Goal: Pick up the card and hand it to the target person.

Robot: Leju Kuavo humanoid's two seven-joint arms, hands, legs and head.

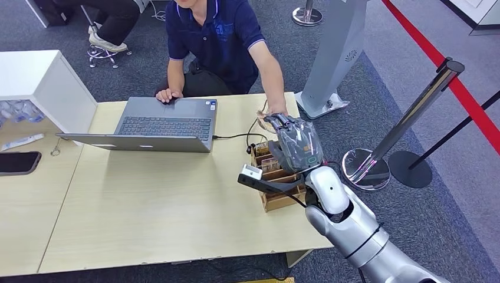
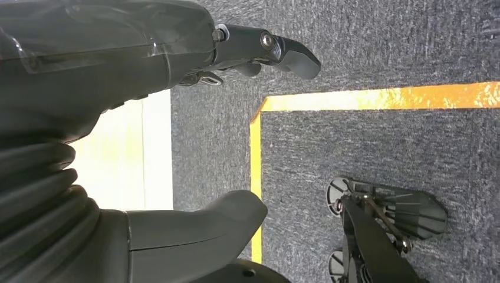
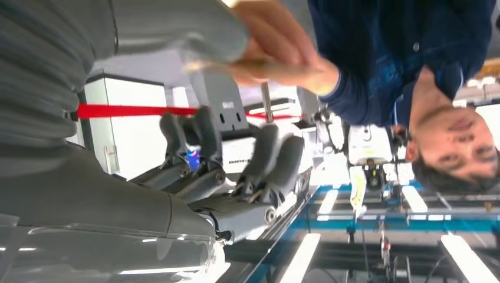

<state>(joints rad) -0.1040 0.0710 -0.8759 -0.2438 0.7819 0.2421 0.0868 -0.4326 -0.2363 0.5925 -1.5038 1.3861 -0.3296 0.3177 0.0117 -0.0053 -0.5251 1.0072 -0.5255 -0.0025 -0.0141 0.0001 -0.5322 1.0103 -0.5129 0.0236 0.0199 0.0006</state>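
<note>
I am looking down over a pale table [image 1: 147, 206]. A person in a dark blue shirt sits on the far side, behind an open laptop [image 1: 165, 124]. My right hand [image 1: 295, 141] is raised past the table's right end, above a wooden box [image 1: 282, 200] of upright slots. It is pushed toward the person, which I read as the hand-over.

The person's hand [image 1: 275, 109] has reached across and meets my fingertips. From the right wrist view, the card [image 3: 247, 66] shows edge-on as a thin tan strip. It lies just under my thumb [image 3: 177, 29], with the person's fingers closed on it. My dark fingers [image 3: 265, 153] stand apart from the thumb and off the card. I judge this hand to be loose, clamping nothing, so that the card can slide free.

My left hand [image 2: 177, 118] hangs at my side over grey carpet, thumb and fingers apart, holding nothing; it has no part in this step.
</note>
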